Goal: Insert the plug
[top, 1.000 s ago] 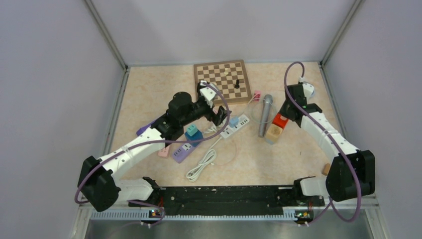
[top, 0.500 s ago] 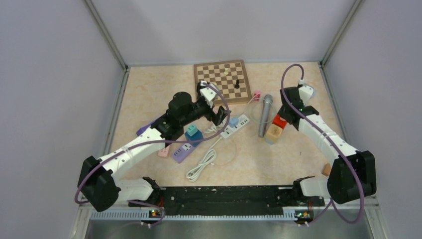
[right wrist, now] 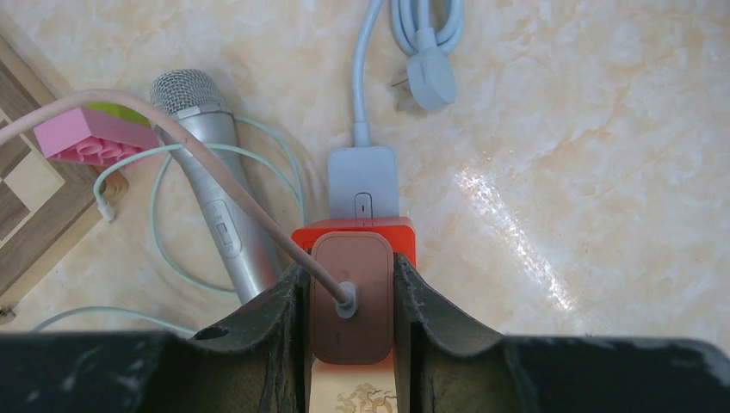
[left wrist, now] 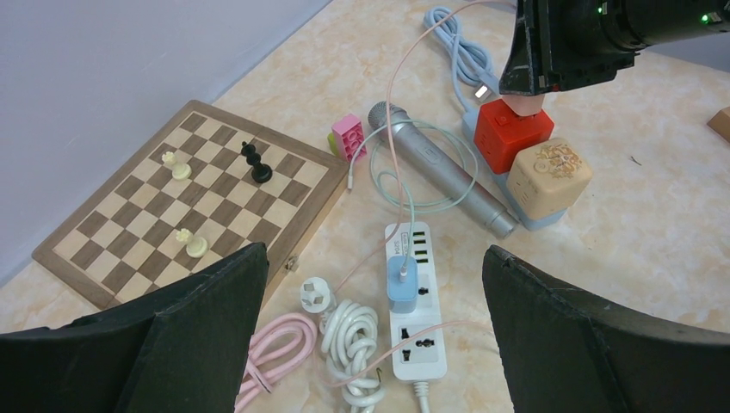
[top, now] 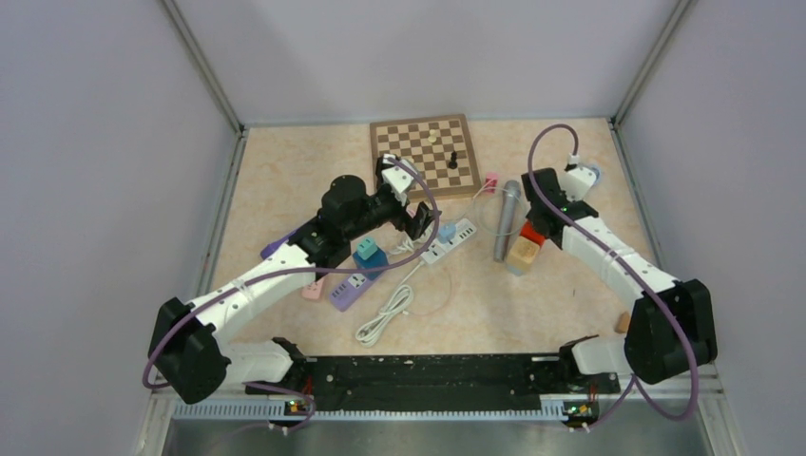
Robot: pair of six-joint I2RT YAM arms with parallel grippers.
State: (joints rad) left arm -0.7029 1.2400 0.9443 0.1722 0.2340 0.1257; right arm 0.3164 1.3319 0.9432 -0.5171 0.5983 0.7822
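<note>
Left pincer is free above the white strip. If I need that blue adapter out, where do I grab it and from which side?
Grip the blue adapter by the two flat faces toward the long edges of the white strip, coming straight down. It stands upright in its socket, and the thin cable enters its top, so close the left pincer below that connector.

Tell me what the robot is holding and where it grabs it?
The right gripper pinches the pink plug by its two sides. The left gripper holds nothing.

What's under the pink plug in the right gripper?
Red cube socket, on the light-blue strip. The pink plug covers its own prongs and the cube's top face; seating unclear.
</note>
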